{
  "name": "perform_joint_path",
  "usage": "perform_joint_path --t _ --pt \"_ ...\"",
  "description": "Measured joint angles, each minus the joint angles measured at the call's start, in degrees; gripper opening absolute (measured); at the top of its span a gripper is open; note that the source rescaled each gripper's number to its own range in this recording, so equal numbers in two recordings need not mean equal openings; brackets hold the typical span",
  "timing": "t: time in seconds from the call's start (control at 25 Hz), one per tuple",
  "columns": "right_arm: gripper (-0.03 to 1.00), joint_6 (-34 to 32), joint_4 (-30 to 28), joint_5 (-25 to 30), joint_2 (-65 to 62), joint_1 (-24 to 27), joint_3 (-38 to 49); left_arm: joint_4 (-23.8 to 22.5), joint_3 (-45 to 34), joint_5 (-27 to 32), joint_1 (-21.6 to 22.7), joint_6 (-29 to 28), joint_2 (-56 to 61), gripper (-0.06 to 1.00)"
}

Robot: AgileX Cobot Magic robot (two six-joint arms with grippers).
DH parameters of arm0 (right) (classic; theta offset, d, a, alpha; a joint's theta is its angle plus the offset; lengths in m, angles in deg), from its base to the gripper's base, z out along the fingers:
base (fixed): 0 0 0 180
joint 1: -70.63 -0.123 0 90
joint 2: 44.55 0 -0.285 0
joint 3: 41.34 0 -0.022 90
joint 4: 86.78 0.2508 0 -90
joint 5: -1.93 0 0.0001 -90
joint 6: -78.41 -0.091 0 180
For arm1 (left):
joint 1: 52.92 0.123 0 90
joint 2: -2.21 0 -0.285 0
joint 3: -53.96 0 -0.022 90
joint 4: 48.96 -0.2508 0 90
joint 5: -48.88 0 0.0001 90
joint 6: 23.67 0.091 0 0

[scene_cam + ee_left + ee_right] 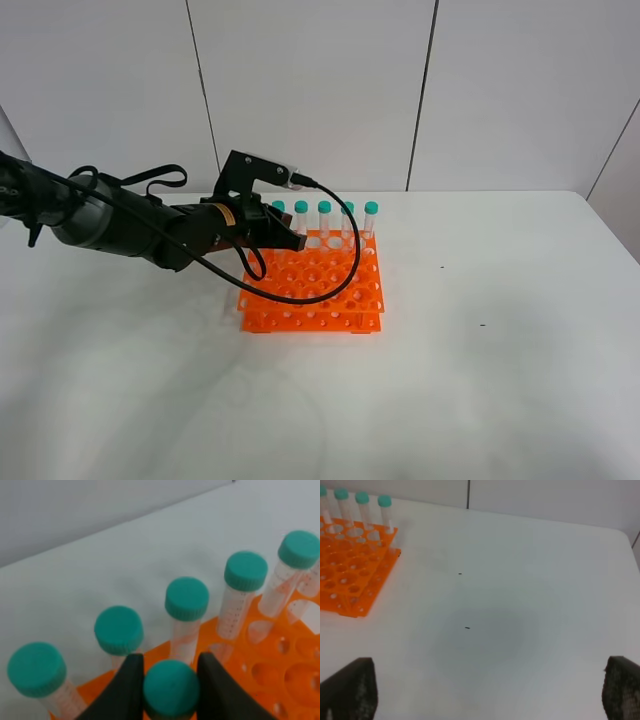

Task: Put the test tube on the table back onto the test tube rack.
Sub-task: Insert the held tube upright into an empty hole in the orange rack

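One tube [171, 690] is hanging pinched in the left gripper [170, 665], seemingly upright over the rack [365, 295], back row [186, 599] at twelve o'clock; right gripper [485, 690] idling open.

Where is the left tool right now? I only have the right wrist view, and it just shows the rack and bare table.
Observer: The left tool is over the back part of the test tube rack, closed on the teal cap of a test tube.
Operator: Is that tube down in a hole?
Observer: Its cap sits just in front of the back row. Everything below the cap is hidden, so I cannot tell whether the tip is in a hole.
Operator: How many stand in that back row?
Observer: Five back-row tubes, upright, side by side along the far edge.
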Motion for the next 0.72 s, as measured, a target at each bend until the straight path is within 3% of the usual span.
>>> perform_joint_path --t 0.72 --pt "1.0 0.0 0.0 0.0 0.0 0.0 0.0 0.0 0.1 -0.6 0.0 -1.8 -0.5 0.0"
